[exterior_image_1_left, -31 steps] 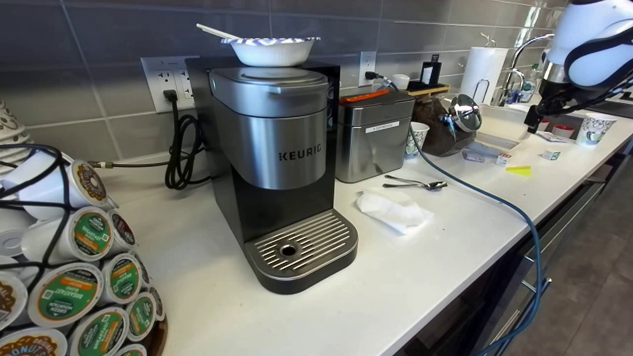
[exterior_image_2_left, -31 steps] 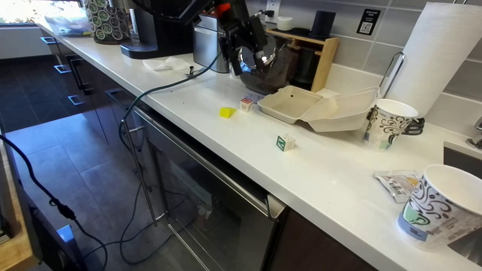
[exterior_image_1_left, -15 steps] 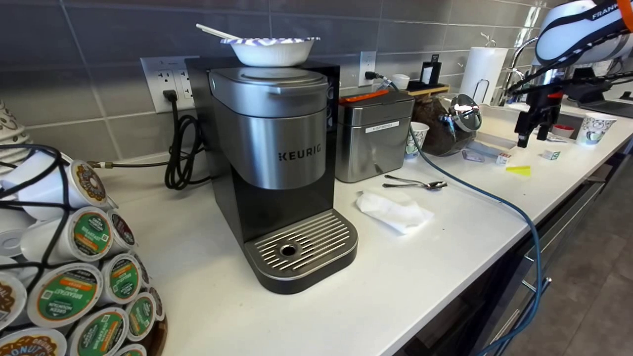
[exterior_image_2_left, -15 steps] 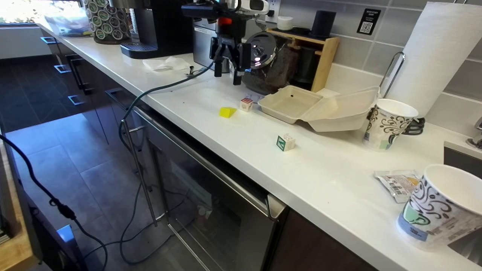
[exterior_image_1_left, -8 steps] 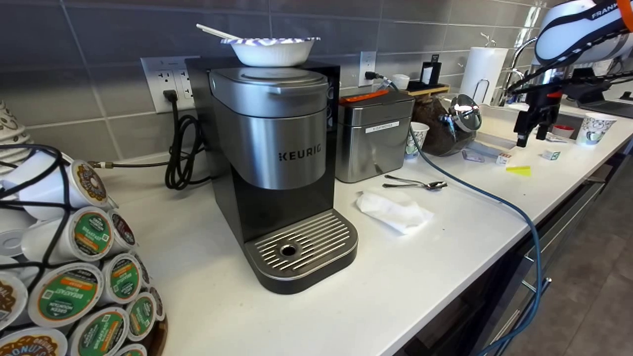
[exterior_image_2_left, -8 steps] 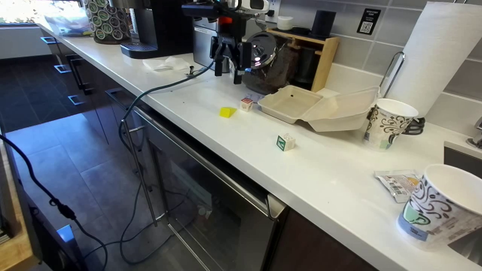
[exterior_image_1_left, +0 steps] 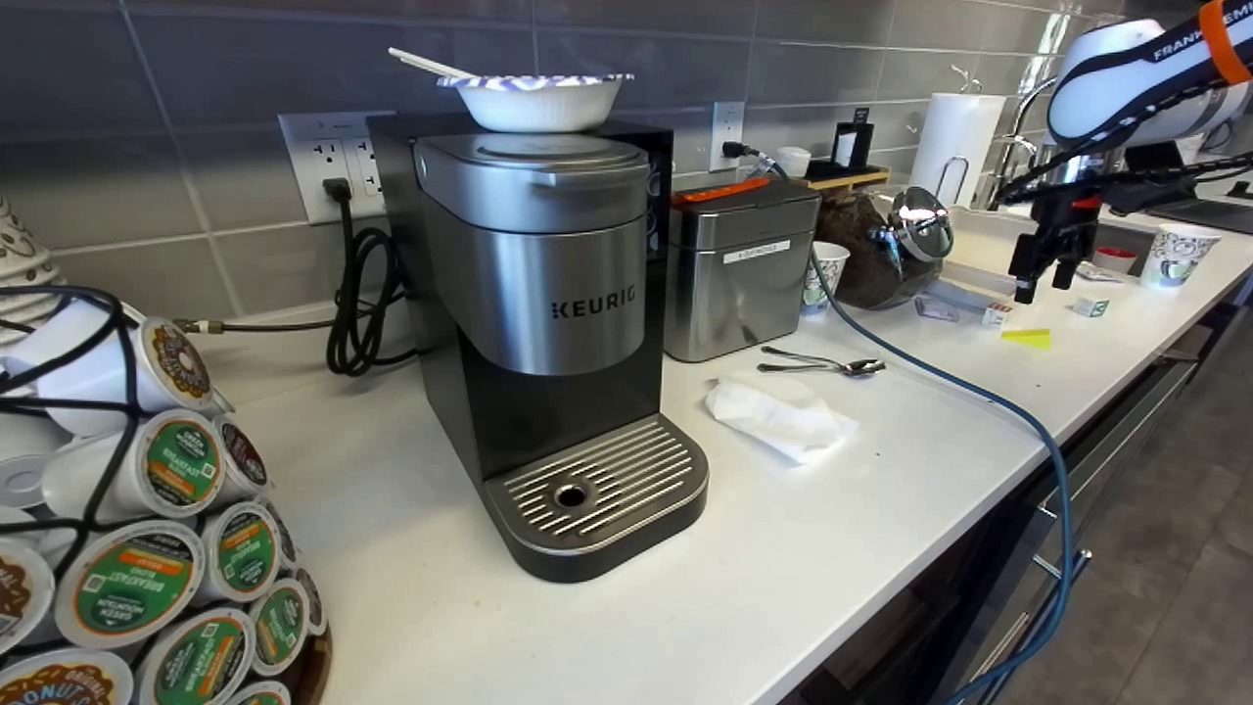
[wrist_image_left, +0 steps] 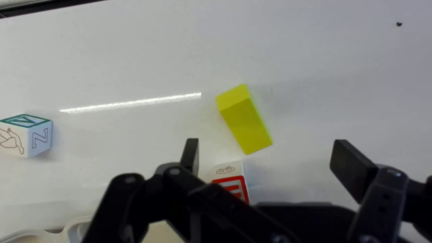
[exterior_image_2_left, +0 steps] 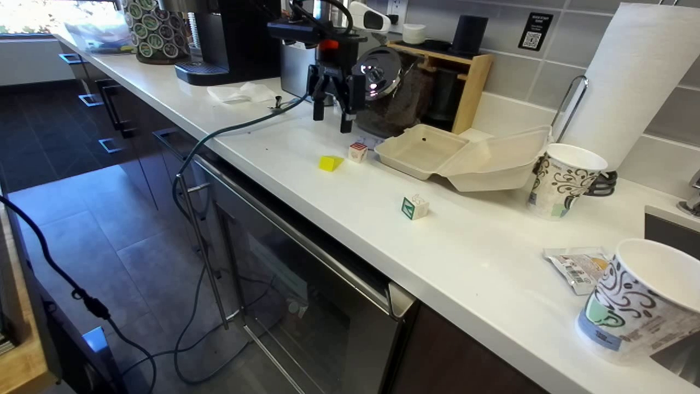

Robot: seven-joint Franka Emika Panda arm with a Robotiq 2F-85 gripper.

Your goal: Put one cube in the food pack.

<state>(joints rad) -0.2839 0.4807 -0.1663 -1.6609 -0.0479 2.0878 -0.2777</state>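
Black two-fingered gripper [exterior_image_2_left: 332, 122]: jaws wide apart. Likely target white, red-marked, wooden-looking cube [exterior_image_2_left: 358, 153]: centre between jaws, lower clear of yellow block [wrist_image_left: 244, 122].

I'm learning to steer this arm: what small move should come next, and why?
The end effector hangs open and empty above the counter, and the red-marked block sits beside the open food box, so I would probably ease it down toward that block.
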